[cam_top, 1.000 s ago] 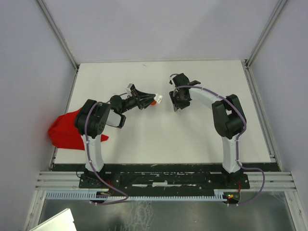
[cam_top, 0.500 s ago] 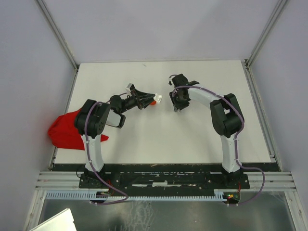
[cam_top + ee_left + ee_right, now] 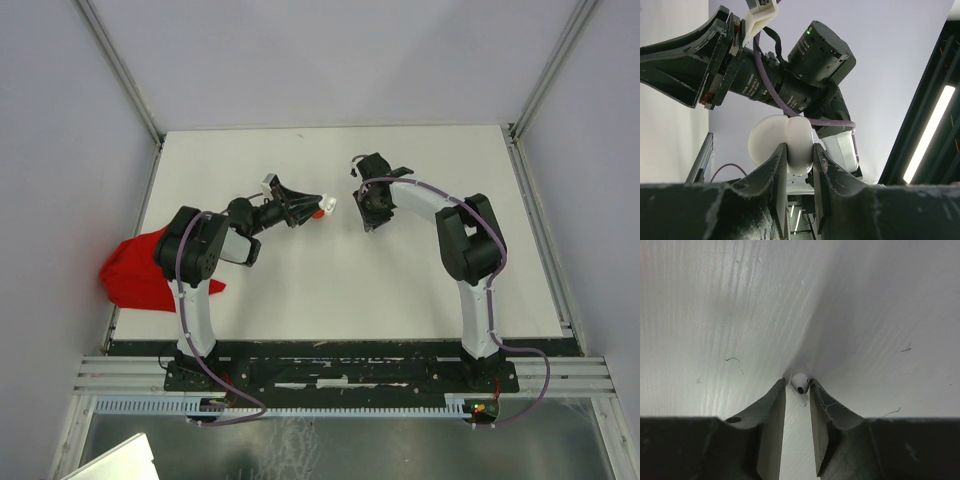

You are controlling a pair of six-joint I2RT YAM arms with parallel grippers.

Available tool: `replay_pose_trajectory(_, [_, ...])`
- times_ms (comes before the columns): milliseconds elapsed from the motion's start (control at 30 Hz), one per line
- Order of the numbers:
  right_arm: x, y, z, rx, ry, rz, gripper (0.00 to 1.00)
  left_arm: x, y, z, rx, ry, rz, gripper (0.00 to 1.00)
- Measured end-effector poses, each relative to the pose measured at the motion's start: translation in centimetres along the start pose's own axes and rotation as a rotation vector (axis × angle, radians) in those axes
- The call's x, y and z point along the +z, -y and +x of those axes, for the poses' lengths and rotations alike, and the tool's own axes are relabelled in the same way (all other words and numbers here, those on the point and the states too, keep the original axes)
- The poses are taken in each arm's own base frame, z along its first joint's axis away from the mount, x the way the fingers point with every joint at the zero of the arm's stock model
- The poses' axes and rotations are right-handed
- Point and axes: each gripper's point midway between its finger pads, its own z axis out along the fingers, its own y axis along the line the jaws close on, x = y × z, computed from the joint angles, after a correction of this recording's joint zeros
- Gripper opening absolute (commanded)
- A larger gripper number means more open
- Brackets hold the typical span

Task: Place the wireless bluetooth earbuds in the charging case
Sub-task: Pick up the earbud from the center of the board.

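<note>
My left gripper (image 3: 322,207) is shut on the white charging case (image 3: 329,204) and holds it off the table, pointed at the right arm. In the left wrist view the case (image 3: 771,144) sits between the fingers (image 3: 780,170) with its lid open. A small red bit (image 3: 317,212) shows beside the case. My right gripper (image 3: 368,222) points down at the table. In the right wrist view its jaws stand closed in on a white earbud (image 3: 800,382) that lies on the table at the fingertips (image 3: 816,390). No other earbud is in view.
A red cloth (image 3: 140,275) hangs over the table's left edge beside the left arm. The right arm's wrist (image 3: 790,70) fills the space just in front of the case. The white table (image 3: 400,290) is walled on three sides.
The right gripper has shifted slightly down toward the table. The left gripper and the case have not moved.
</note>
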Motion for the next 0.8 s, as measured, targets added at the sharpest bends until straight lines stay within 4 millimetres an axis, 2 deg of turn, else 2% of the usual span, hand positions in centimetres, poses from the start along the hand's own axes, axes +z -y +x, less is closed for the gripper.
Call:
replay_pose_trajectory(100, [0.0, 0.1, -0.1, 0.0, 0.0, 0.004, 0.27, -0.1, -0.1, 0.0, -0.002, 0.001, -0.002, 0.03])
replay_pose_trajectory(400, [0.1, 0.1, -0.4, -0.003, 0.005, 0.007, 0.04, -0.3, -0.2, -0.1, -0.007, 0.007, -0.005, 0.03])
replay_pose_trajectory(533, [0.0, 0.0, -1.2, 0.0, 0.053, 0.001, 0.01, -0.3, -0.4, -0.1, -0.01, 0.009, -0.009, 0.03])
replay_pose_trajectory(667, [-1.9, -0.4, -2.2, -0.001, 0.155, -0.029, 0.01, -0.4, -0.5, -0.1, -0.012, 0.009, -0.011, 0.03])
replay_pose_trajectory(800, [-7.1, -1.7, -4.7, -0.007, 0.377, -0.113, 0.02, -0.4, -0.5, 0.0, -0.014, 0.009, -0.012, 0.03])
